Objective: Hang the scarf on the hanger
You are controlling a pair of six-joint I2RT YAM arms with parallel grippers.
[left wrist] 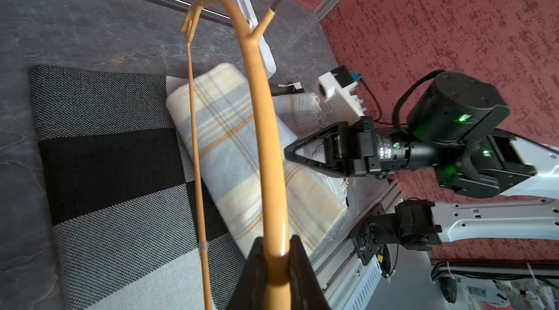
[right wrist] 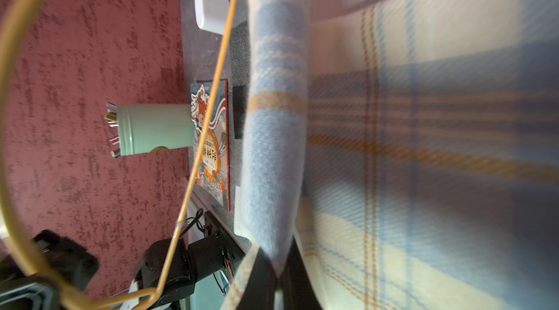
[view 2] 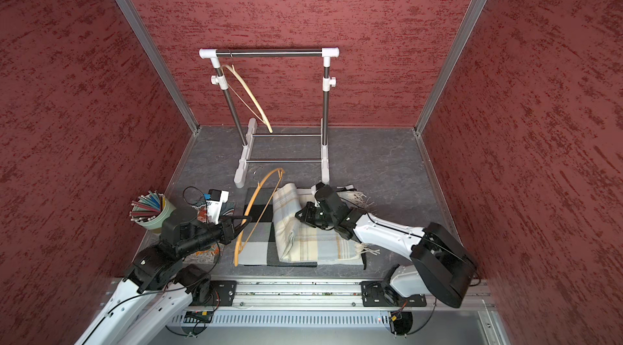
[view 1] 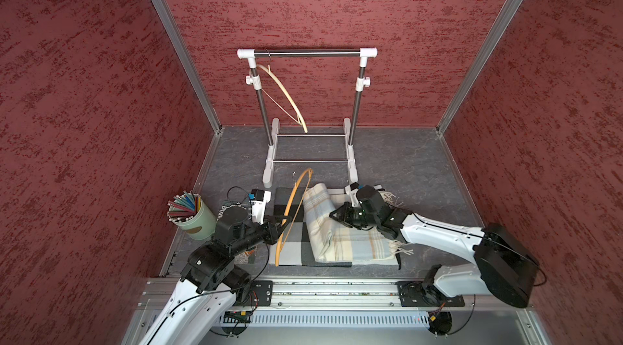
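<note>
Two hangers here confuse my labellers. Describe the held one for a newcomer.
Find the white rack at the back, then the checked mat before it. The amber hanger rises over the mat beside the plaid scarf, clamped in the left gripper; the pale hanger hangs from the rack.

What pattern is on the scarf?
The scarf is plaid: cream and pale blue blocks crossed by thin tan stripes. It shows best in the left wrist view.

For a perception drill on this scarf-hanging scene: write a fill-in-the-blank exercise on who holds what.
The curved orange wooden hanger is clamped by the ____.
A fold of the cream-and-blue plaid scarf is pinched by the ____.
With the pale wooden hanger on the steel-railed rack, ____ hangers are visible.
Missing: left pincer; right pincer; two.
</note>
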